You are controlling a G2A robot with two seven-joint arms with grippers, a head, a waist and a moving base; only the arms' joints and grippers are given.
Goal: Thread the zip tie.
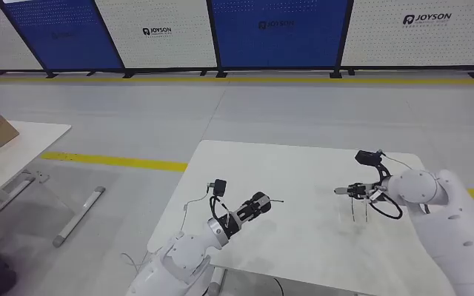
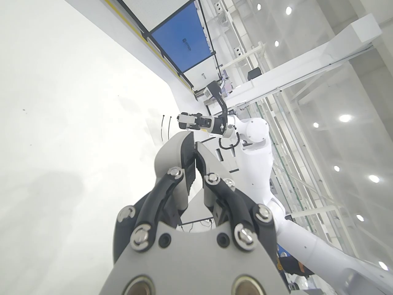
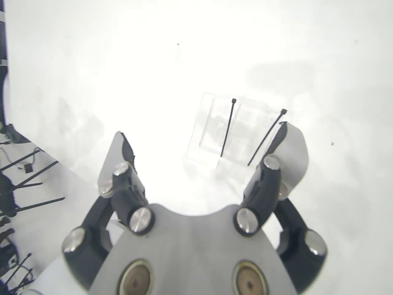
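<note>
Plainly, the main risk lies in how thin the two zip ties (image 3: 228, 127) are. They stand upright side by side in a clear holder (image 3: 245, 108) on the white table (image 1: 296, 170), close enough that a grab at one could knock the other or tip the holder. The right gripper (image 3: 204, 131) hangs just above them with its fingers spread wide, one finger (image 3: 291, 142) right beside the outer tie, so a slightly misplaced squeeze would likely pinch the wrong tie or bend it. The left gripper (image 1: 261, 201) sits well apart across the table, its fingers pressed together. A thin dark sliver (image 1: 277, 200) pokes from its tip in the top view, perhaps another tie, though I cannot tell. If it is one, lining up a floppy tail with a tiny head looks like the point where threading would fail. The table is smooth and white with a few dark specks, so a dropped tie could slide. Around it are a grey floor (image 1: 148, 118) with a yellow line (image 1: 111, 160), blue and white panels (image 1: 281, 29), and a second table (image 1: 29, 140).
</note>
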